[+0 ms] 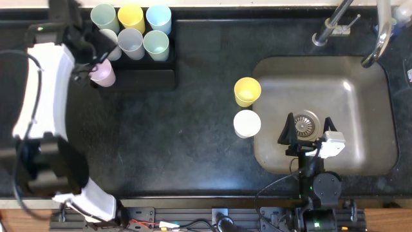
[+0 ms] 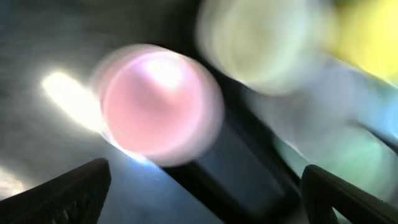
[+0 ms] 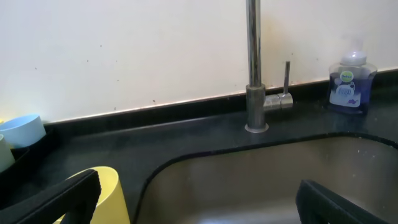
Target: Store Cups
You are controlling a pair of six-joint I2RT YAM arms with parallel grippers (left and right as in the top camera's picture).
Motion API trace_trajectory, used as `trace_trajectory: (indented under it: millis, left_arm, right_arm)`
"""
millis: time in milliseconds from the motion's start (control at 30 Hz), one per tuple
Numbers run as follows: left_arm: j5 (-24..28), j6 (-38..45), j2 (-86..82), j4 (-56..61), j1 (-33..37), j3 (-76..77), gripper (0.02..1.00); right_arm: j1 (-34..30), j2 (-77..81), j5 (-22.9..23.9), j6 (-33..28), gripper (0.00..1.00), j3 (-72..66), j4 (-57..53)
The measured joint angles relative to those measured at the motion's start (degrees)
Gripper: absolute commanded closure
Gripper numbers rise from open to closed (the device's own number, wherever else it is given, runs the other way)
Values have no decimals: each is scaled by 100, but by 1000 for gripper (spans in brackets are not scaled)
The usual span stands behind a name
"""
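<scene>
A pink cup [image 1: 103, 75] stands at the front left corner of the black rack [image 1: 151, 76]; in the left wrist view the pink cup [image 2: 158, 102] is blurred, just ahead of my open left gripper [image 2: 205, 177]. My left gripper [image 1: 95, 55] hovers over the rack's left side. Several cups fill the rack: pale green [image 1: 104, 16], yellow [image 1: 131, 17], blue [image 1: 158, 17], grey [image 1: 131, 40] and mint [image 1: 156, 44]. A loose yellow cup [image 1: 247, 91] and a white cup [image 1: 246, 123] stand on the counter left of the sink. My right gripper [image 1: 306, 127] is open over the sink, holding nothing.
The steel sink [image 1: 360, 84] takes up the right side, with a tap [image 1: 331, 26] behind it. The tap [image 3: 252, 68] and a soap bottle [image 3: 351, 81] stand against the white wall. The dark counter [image 1: 193, 148] lies between rack and sink.
</scene>
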Motion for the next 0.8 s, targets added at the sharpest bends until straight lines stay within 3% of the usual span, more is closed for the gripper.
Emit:
trace_trajectory:
  millis: [200,300,400,533,800]
  left_arm:
    - [-291,334,-214,407,-2271,621,18]
    - [-597,136,-72,511,-3558,621,18]
    - [-737,-201,192,505,-4367,621,20]
    - [-761,-573,597,472,-4734,619,18]
    - [-525,-813,1047,470,-4627,619,18]
  right_arm:
    - [0,0,4,0,3,0,0]
    - [2,2,2,0,3,0,0]
    - [0,2,4,2,3,0,0]
    - [0,0,2,0,7,0,0]
    - [0,0,4,0,3,0,2]
